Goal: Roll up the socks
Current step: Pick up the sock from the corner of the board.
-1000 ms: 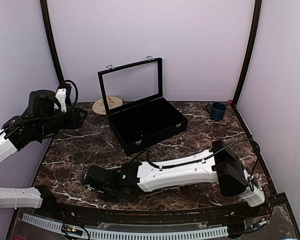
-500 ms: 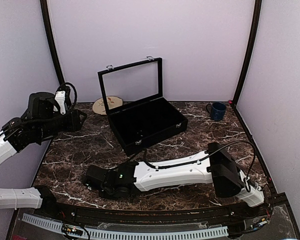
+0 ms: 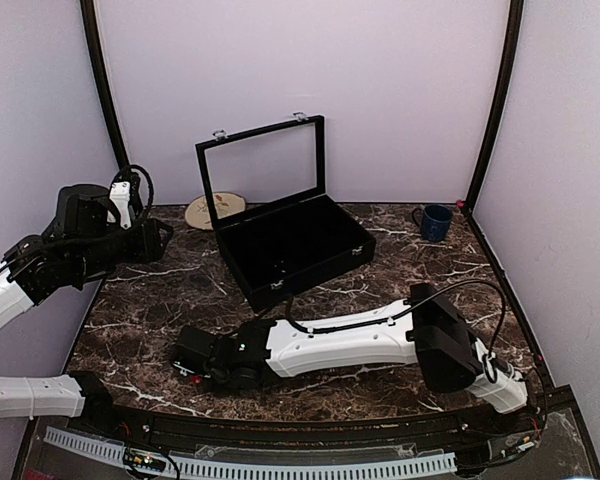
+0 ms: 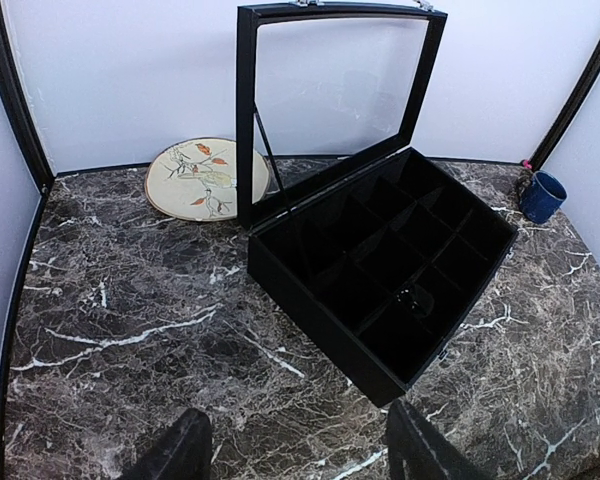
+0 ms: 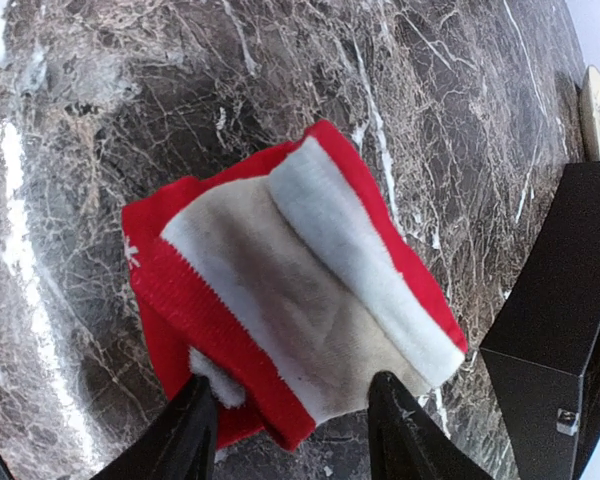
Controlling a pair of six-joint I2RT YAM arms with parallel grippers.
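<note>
The socks (image 5: 280, 300) lie as a folded bright-red bundle with cream-white bands on the dark marble, filling the right wrist view. My right gripper (image 5: 295, 432) hangs just over their near edge, jaws open, one fingertip (image 5: 188, 430) by a white tuft and the other at the cream corner. From above, the right arm stretches across to the front left, where the right gripper (image 3: 192, 360) almost hides the socks. My left gripper (image 4: 298, 455) is held high above the table at the left (image 3: 155, 240), open with nothing between its fingers.
An open black case (image 3: 295, 245) with divided compartments (image 4: 380, 270) stands mid-table, lid up. A painted round plate (image 4: 205, 178) lies behind it at the back wall. A blue mug (image 3: 435, 221) sits at the back right. The case's corner (image 5: 560, 340) is close to the socks.
My right arm has crept slightly back from the front edge, and its jaws have narrowed a little around the socks' edge. The left arm dipped slightly, then stayed.
</note>
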